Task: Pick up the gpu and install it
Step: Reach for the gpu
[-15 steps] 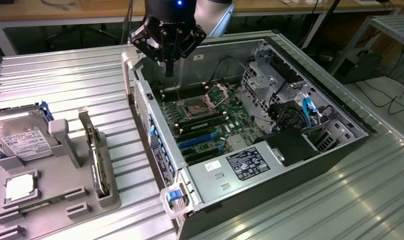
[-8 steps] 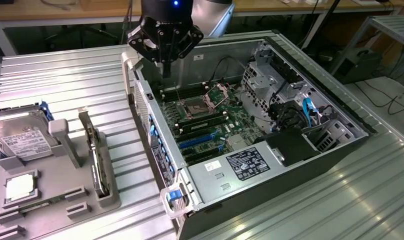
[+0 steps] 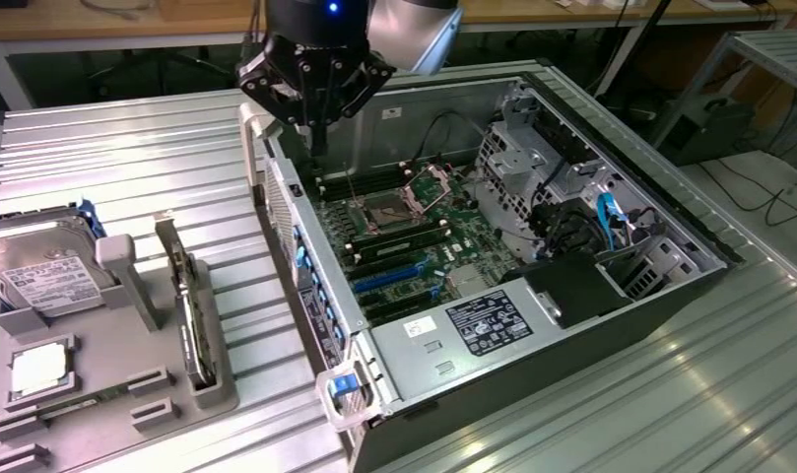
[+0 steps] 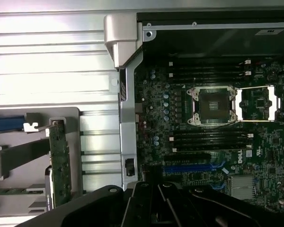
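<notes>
Grey moulded parts holder (image 3: 109, 394), lower left in the exterior view, keeps the thin green gpu (image 3: 190, 320) standing on edge, presumably for gripping from above, while the black pincer (image 3: 316, 148), shut and empty, hangs well apart at upper centre over the open metal computer case (image 3: 412, 340).

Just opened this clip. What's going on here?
A single robot arm hangs its gripper over the far corner of an open computer case, above the motherboard. The fingers are closed and nothing shows in them. The gpu stands on edge in a gray holder at the exterior view's left, beside a hard drive, not yet picked up.
</notes>
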Robot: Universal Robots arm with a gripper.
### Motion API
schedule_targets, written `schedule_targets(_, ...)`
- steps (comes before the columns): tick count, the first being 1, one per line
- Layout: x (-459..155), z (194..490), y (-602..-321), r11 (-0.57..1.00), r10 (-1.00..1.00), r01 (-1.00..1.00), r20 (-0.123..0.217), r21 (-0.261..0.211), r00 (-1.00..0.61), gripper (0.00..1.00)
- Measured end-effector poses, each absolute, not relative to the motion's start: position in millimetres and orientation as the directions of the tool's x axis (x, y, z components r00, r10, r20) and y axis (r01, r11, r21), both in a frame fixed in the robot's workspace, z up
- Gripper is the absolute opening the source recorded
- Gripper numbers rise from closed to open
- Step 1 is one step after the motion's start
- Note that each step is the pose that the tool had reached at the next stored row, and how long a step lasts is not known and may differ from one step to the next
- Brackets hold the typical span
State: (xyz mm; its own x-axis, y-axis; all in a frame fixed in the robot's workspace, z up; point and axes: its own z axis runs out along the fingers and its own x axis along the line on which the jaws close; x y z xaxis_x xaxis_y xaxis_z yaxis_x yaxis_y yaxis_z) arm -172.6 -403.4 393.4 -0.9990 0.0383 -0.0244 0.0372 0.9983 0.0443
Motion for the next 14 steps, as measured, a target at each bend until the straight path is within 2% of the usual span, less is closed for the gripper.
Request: schedule_targets(14, -198, 393, -407, 0.998, 0.038, 0.037, -0.024, 0.044, -0.999, 0.11)
